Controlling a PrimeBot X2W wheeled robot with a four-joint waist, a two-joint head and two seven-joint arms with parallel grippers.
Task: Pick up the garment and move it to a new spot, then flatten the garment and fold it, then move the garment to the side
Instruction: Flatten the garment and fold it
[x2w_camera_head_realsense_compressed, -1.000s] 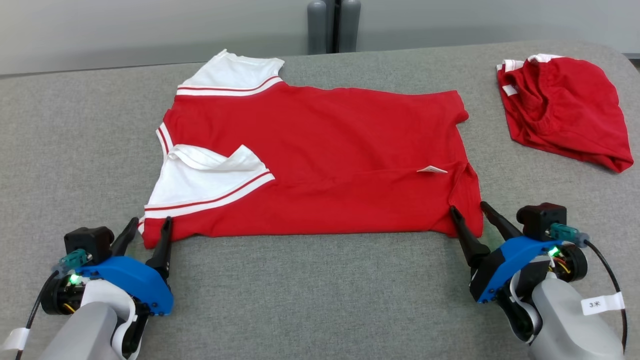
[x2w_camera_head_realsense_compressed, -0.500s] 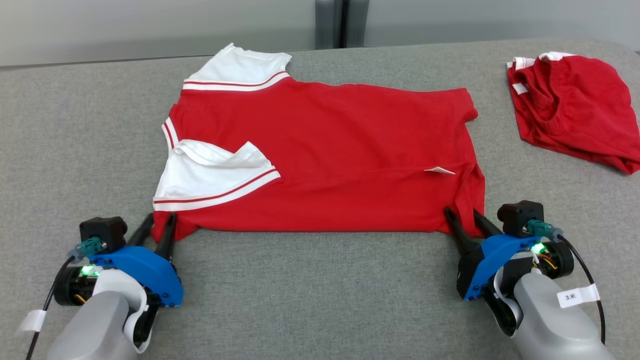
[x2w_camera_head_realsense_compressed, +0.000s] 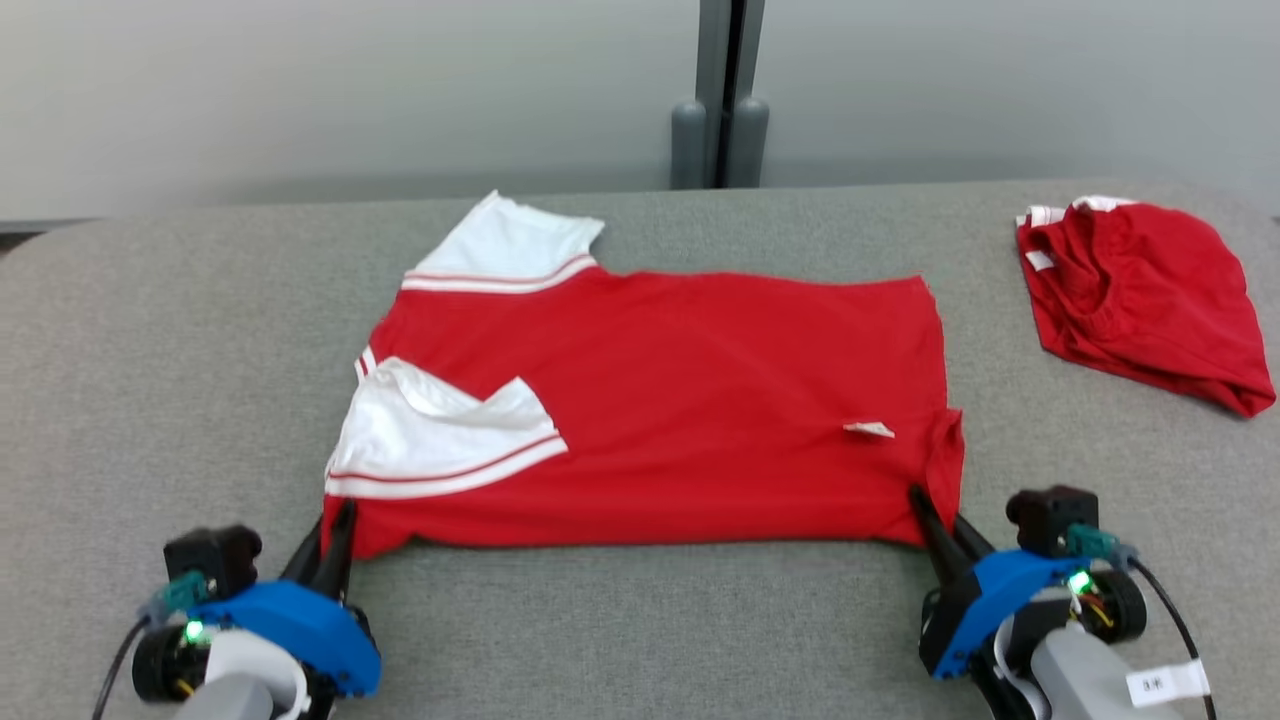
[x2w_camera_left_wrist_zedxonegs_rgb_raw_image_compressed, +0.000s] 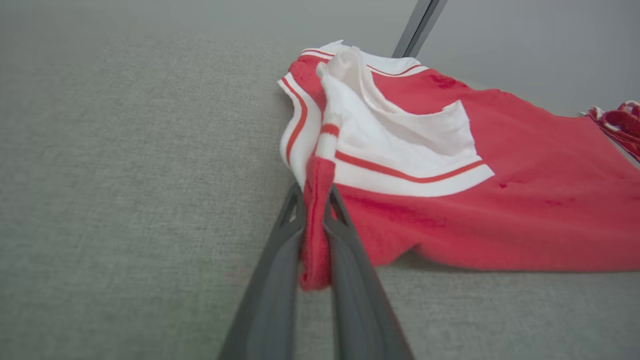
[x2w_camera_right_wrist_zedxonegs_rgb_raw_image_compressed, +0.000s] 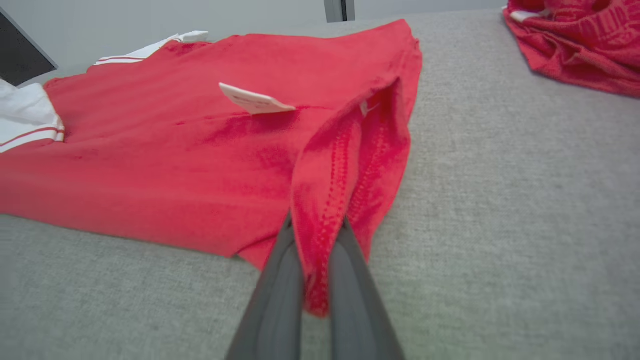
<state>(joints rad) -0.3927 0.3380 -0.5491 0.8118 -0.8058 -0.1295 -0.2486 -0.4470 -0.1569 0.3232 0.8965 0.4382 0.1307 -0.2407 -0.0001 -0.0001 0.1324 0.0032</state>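
The garment (x2w_camera_head_realsense_compressed: 680, 400) is a red shirt with white, red-striped sleeves, spread across the grey table with its sleeves at the left. My left gripper (x2w_camera_head_realsense_compressed: 335, 520) is shut on its near left corner; in the left wrist view the red cloth (x2w_camera_left_wrist_zedxonegs_rgb_raw_image_compressed: 316, 220) is pinched between the dark fingers (x2w_camera_left_wrist_zedxonegs_rgb_raw_image_compressed: 272, 280). At the near right corner my right gripper (x2w_camera_head_realsense_compressed: 925, 505) is shut on the hem, and the right wrist view shows that folded hem (x2w_camera_right_wrist_zedxonegs_rgb_raw_image_compressed: 325, 200) squeezed between both fingers (x2w_camera_right_wrist_zedxonegs_rgb_raw_image_compressed: 350, 285). A small white tag (x2w_camera_head_realsense_compressed: 868, 429) lies on the shirt near the right edge.
A second red garment (x2w_camera_head_realsense_compressed: 1140, 295) lies crumpled at the table's far right. The grey cloth-covered table (x2w_camera_head_realsense_compressed: 640, 620) has bare room in front of the shirt and at its left. A dark post (x2w_camera_head_realsense_compressed: 720, 95) stands behind the far edge.
Both grippers closed on the shirt's near corners. The head camera tilted up, so the whole scene sits lower in the picture.
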